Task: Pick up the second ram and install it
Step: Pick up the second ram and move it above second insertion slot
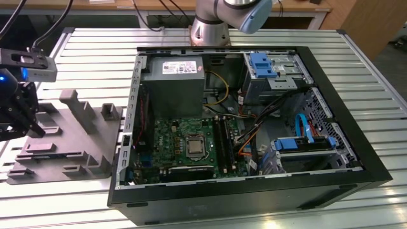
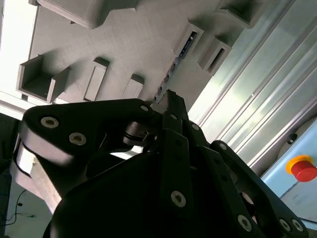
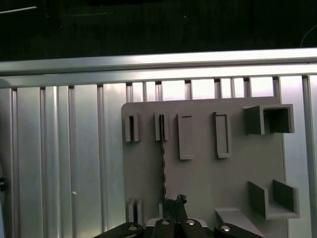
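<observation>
The second ram (image 3: 162, 158) stands on its thin edge in a slot of the gray moulded tray (image 3: 208, 173), a dark strip running across the tray. In the second wrist view the ram (image 2: 179, 55) ends close to my fingertips. My gripper (image 3: 176, 200) hovers over the tray near one end of the ram, its two black fingers pressed together with nothing between them. In the exterior view the gripper (image 1: 28, 128) hangs over the tray (image 1: 95, 143) at the far left, beside the open computer case (image 1: 254, 191). The long black memory slots (image 1: 222, 138) lie on the green motherboard.
Inside the case are a gray power supply (image 1: 173, 88), blue drive brackets (image 1: 262, 65) and orange and blue cables (image 1: 304, 129). The arm's base (image 1: 210, 28) stands behind the case. Raised blocks and pockets (image 3: 270, 119) stick up from the tray. A slatted metal table (image 1: 369, 71) carries everything.
</observation>
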{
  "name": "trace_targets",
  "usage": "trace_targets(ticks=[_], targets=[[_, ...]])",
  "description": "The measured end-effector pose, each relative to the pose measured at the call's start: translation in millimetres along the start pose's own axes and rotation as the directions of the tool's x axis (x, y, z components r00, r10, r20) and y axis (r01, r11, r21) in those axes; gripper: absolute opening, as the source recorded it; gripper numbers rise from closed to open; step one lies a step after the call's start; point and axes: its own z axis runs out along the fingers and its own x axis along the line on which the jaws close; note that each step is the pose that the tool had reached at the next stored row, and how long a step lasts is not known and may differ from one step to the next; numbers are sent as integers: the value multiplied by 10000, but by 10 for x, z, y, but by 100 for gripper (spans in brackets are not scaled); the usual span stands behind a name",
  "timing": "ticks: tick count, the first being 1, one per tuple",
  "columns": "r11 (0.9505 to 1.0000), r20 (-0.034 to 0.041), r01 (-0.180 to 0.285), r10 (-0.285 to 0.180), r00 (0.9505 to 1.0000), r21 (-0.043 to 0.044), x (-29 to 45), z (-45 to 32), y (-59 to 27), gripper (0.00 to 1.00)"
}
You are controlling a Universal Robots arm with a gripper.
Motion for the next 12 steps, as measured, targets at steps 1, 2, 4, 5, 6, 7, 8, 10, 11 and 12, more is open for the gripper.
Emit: trace_targets(ticks=[1, 2, 4, 5, 6, 7, 8, 10, 11, 12], targets=[[10000, 0, 15, -15, 10000, 10, 9, 10, 8, 11], [10000, 1, 30, -30, 10000, 23, 18, 22, 16, 11], [10000, 2, 79, -79, 10000, 42, 39, 44, 26, 11], [9999, 3, 111, -111, 9999, 47, 47, 54, 28, 11], [9999, 3, 151, -151, 9999, 51, 55, 63, 30, 11], [9998, 3, 200, -200, 9998, 53, 61, 72, 30, 11], [9997, 3, 248, -248, 9997, 57, 68, 82, 31, 11], [9995, 6, 301, -301, 9995, 68, 77, 111, 35, 11], [9995, 4, 304, -305, 9995, 71, 80, 125, 38, 11], [9995, 2, 306, -306, 9995, 76, 82, 138, 40, 11]])
